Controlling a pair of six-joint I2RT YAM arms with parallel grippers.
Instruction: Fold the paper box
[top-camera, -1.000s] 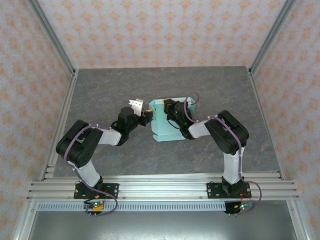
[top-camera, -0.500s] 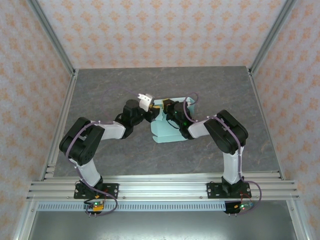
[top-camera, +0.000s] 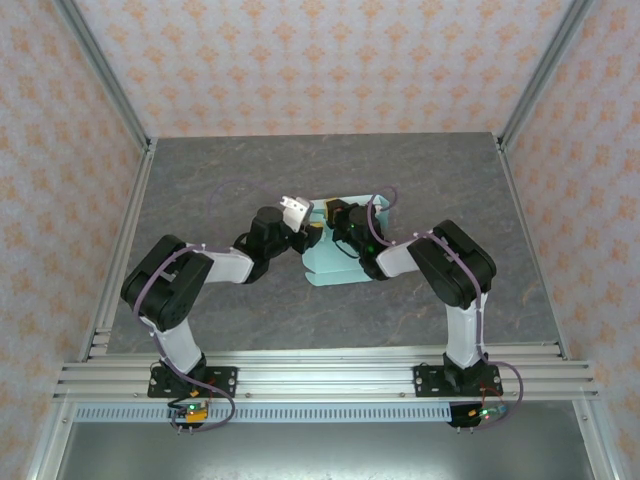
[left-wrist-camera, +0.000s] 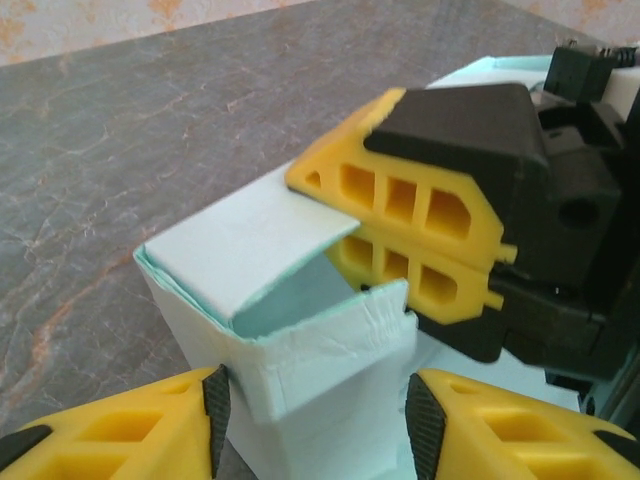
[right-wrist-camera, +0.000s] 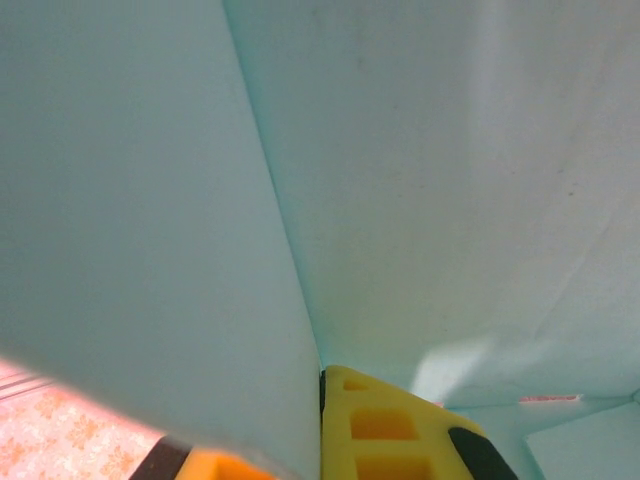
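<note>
Mint-green card: paper box (top-camera: 325, 268) (left-wrist-camera: 300, 400) (right-wrist-camera: 450, 150), partly folded, walls raised, one top flap bent inward.
Location: middle of the grey desk (top-camera: 220, 170), between both arms.
Right claw (top-camera: 335, 215) (left-wrist-camera: 330, 215) (right-wrist-camera: 320, 430): closed tight, pinching a box flap between its fingers.
Left claw (top-camera: 308, 238) (left-wrist-camera: 315, 420): half spread, fingers straddling the box's end wall; contact cannot be confirmed.

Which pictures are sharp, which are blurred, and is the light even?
Top external view: sharp, even light, faint shadows on the table. Left wrist view: paper box fairly sharp, nearest foreground soft. Right wrist view: too close to the box, blurred, one pale bright patch.
</note>
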